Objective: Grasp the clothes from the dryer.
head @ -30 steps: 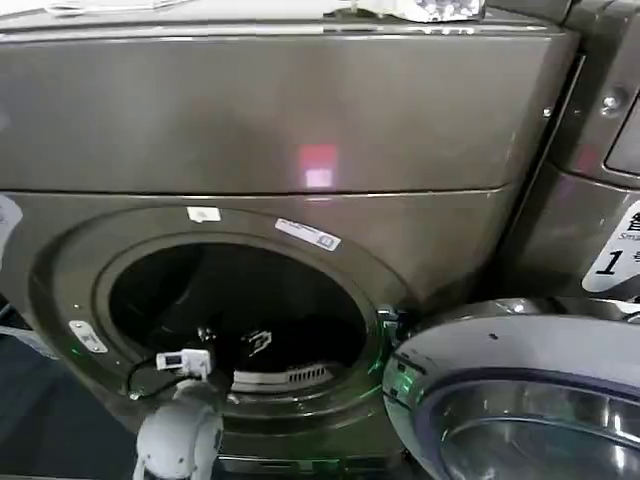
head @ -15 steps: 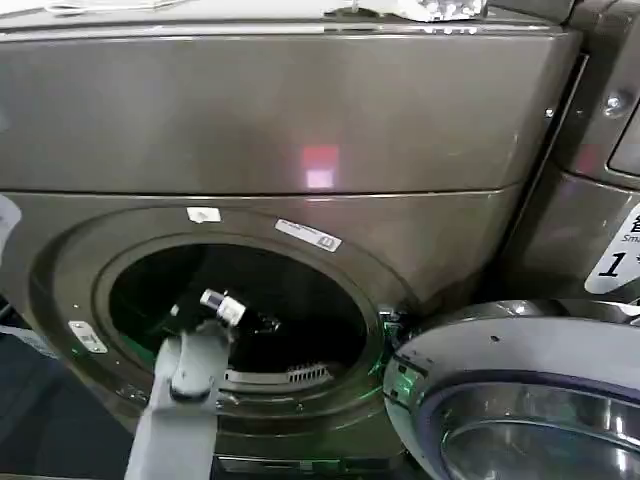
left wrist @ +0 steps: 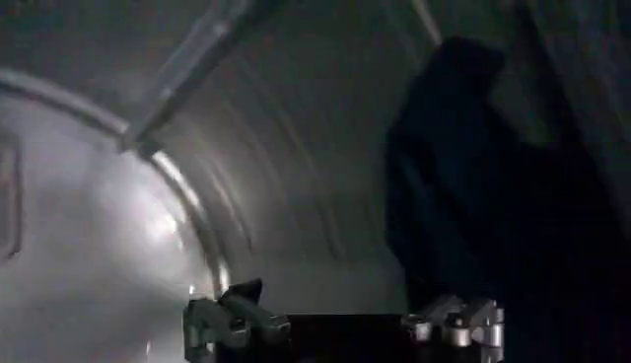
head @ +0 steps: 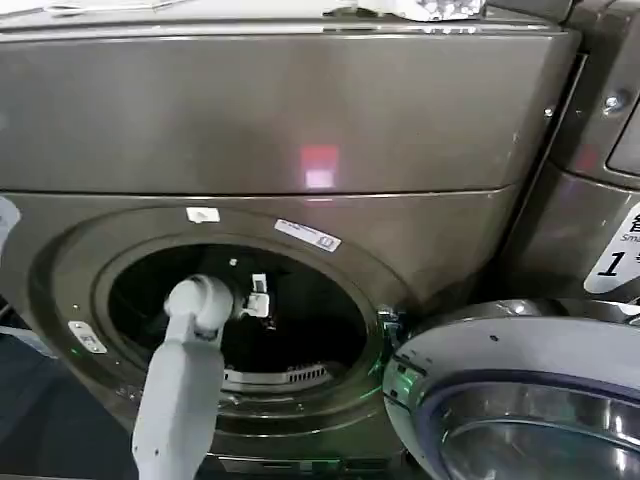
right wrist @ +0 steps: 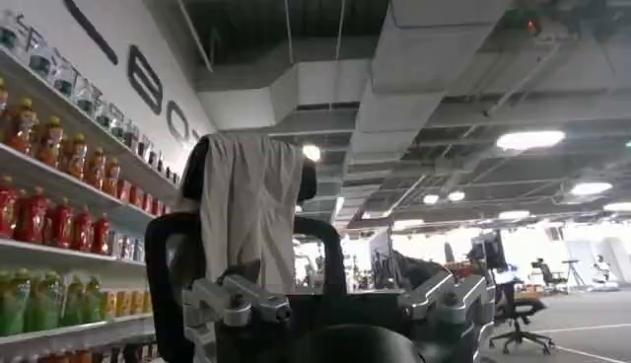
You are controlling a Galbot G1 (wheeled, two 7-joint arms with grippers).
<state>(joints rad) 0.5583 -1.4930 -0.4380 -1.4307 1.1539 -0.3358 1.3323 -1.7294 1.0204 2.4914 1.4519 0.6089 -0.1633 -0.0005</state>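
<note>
left arm reached into the open dryer

the open dryer door (head: 520, 390) is seen nearest, swung out at the lower right of the head view, its round window facing up. just beside it, the left arm is raised from the lower left and is passed through the round opening of the dryer (head: 300, 120), with the wrist inside the dark drum (head: 320, 320).

in the left wrist view, the left gripper (left wrist: 345, 326) is shown inside the drum, its fingers (left wrist: 237, 314) spread wide with nothing between them. beyond the fingers, the dark clothes (left wrist: 463, 187) are seen as a dim mass set against the curved drum wall, apart from the fingers and not touched by them. a raised rib of the drum (left wrist: 187, 64) is seen farther back, crossing the ribbed metal wall.

the right gripper (right wrist: 340, 301) is held well away from the dryer, pointed toward a room with stocked shelves (right wrist: 59, 197); its fingers (right wrist: 232, 301) are spread apart and nothing is held. a pale cloth (right wrist: 251, 207) is seen draped over a dark frame beyond them.
</note>
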